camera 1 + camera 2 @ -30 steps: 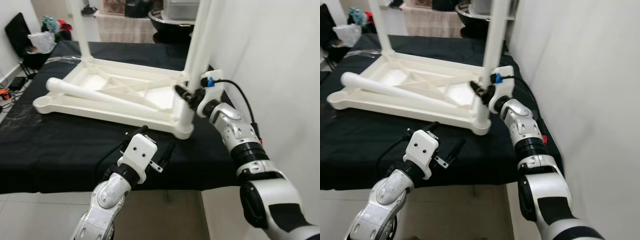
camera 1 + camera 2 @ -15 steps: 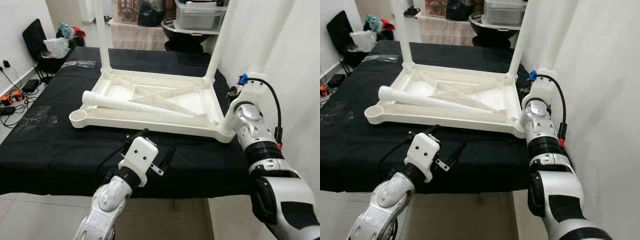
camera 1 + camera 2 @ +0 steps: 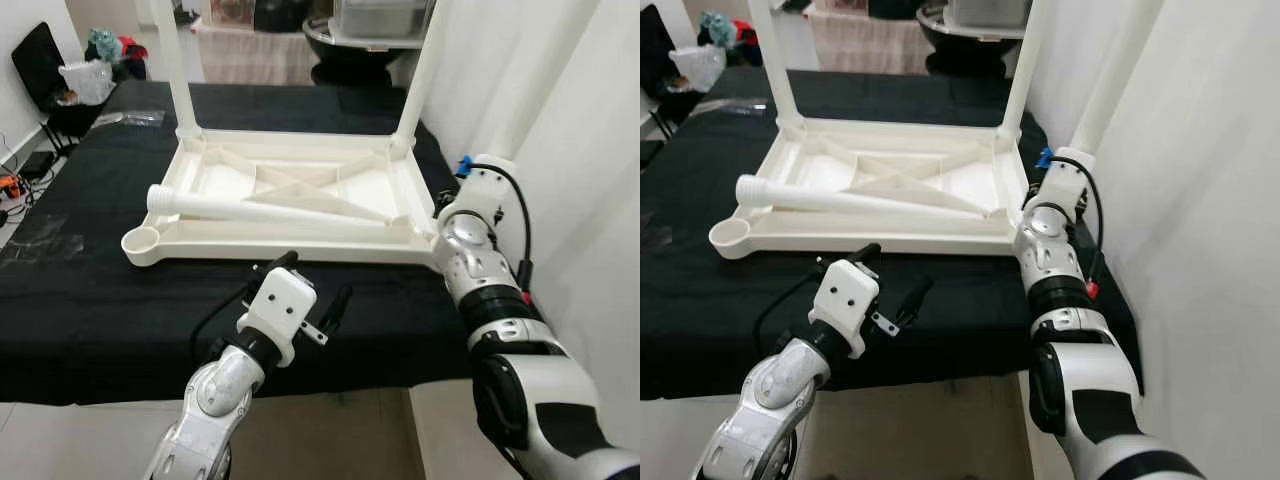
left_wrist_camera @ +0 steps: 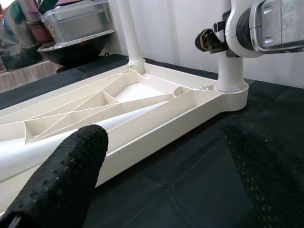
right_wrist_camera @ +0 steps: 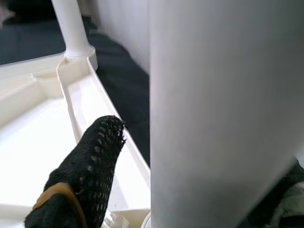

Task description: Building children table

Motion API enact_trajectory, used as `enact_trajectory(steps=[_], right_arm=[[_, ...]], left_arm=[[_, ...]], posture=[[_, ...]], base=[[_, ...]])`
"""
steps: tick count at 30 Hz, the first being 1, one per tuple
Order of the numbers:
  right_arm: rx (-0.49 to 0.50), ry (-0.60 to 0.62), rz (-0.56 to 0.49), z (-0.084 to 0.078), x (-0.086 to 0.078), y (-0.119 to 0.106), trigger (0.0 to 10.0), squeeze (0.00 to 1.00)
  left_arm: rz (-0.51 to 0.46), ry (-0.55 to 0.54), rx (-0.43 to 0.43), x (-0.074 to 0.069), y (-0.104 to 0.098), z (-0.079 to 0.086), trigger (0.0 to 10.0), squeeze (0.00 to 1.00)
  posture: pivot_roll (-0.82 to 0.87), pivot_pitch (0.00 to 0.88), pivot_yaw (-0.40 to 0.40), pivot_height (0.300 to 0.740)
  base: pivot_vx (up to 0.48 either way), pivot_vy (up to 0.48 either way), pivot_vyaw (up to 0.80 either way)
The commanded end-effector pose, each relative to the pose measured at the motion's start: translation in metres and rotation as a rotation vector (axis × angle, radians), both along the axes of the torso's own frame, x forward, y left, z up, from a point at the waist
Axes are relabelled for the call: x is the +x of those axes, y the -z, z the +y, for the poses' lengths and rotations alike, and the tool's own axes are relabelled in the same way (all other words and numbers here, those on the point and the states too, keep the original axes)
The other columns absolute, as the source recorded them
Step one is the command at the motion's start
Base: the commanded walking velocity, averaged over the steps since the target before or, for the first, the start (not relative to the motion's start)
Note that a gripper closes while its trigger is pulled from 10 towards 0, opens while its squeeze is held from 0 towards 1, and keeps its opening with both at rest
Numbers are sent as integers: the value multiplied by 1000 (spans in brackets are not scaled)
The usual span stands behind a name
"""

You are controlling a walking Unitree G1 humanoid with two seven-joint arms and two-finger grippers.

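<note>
**Right gripper open at the near-right leg**

The right gripper [image 3: 447, 205] is open at the near-right leg [image 3: 1110, 85] just above its socket in the upturned white tabletop [image 3: 290, 195]. The left gripper [image 3: 305, 290] hovers over bare black cloth [image 3: 100, 300] near the table's front edge, fingers [image 4: 61, 175] spread apart, holding nothing. Three legs stand upright in corners; a fourth leg [image 3: 260, 208] lies loose across the tabletop, beside one unfilled corner socket [image 3: 142, 243]. A white wall [image 3: 590, 150] crowds the right arm.

Left arm bent, forearm raised forward, left gripper [image 3: 300, 290] fingers [image 4: 71, 171] spread wide apart. Right arm reaches forward, wrist turned inward, right gripper [image 3: 445, 205] mostly hidden; one finger [image 5: 90, 161] visible.
</note>
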State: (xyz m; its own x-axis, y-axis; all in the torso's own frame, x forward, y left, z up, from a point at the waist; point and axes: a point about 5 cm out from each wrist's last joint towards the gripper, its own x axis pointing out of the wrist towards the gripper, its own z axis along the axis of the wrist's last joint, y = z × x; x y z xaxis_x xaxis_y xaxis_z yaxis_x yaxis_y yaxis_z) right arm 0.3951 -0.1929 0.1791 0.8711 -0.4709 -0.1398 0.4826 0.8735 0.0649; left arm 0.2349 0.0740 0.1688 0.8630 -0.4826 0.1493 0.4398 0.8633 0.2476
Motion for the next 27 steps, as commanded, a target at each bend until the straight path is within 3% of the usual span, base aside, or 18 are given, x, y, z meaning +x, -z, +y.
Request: enact_trajectory(steps=[1, 7, 11, 14, 19, 20, 21, 23, 24, 25, 27], right_arm=[[12, 33, -4, 2, -6, 4, 10000, 0], [26, 50, -4, 3, -18, 15, 10000, 0], [73, 12, -36, 4, -43, 27, 10000, 0], [83, -8, -53, 6, -48, 27, 10000, 0], [18, -84, -98, 8, -60, 24, 10000, 0], [-47, -146, -136, 12, -68, 18, 10000, 0], [-47, -146, -136, 12, -68, 18, 10000, 0], [-160, -341, -233, 31, -78, 4, 10000, 0], [-160, -341, -233, 31, -78, 4, 10000, 0], [-186, -459, -281, 45, -81, -3, 10000, 0], [-186, -459, -281, 45, -81, -3, 10000, 0]], left_arm=[[19, -2, 11, 0, 5, 0, 10000, 0], [19, -3, 11, 0, 6, 0, 10000, 0], [20, -2, 11, 0, 6, 0, 10000, 0], [20, -1, 11, 0, 6, 0, 10000, 0], [22, 2, 12, 1, 7, 0, 10000, 0], [21, 2, 12, 1, 7, 0, 10000, 0], [21, 2, 12, 1, 7, 0, 10000, 0], [22, -3, 13, 2, 6, 2, 10000, 0], [22, -3, 13, 2, 6, 2, 10000, 0], [25, -11, 13, 2, 7, 4, 10000, 0], [25, -11, 13, 2, 7, 4, 10000, 0]], posture=[[53, 24, -91, 740], [47, 24, -89, 740], [39, 24, -81, 740], [39, 24, -81, 740], [36, 22, -81, 740], [34, 21, -79, 740], [34, 21, -79, 740], [35, 21, -79, 740], [35, 21, -79, 740], [37, 21, -79, 740], [37, 21, -79, 740]], base=[[0, 0, 0], [0, 0, 0], [0, 0, 0], [0, 0, 0], [0, 0, 0], [0, 0, 0], [0, 0, 0], [0, 0, 0], [0, 0, 0], [0, 0, 0], [0, 0, 0]])
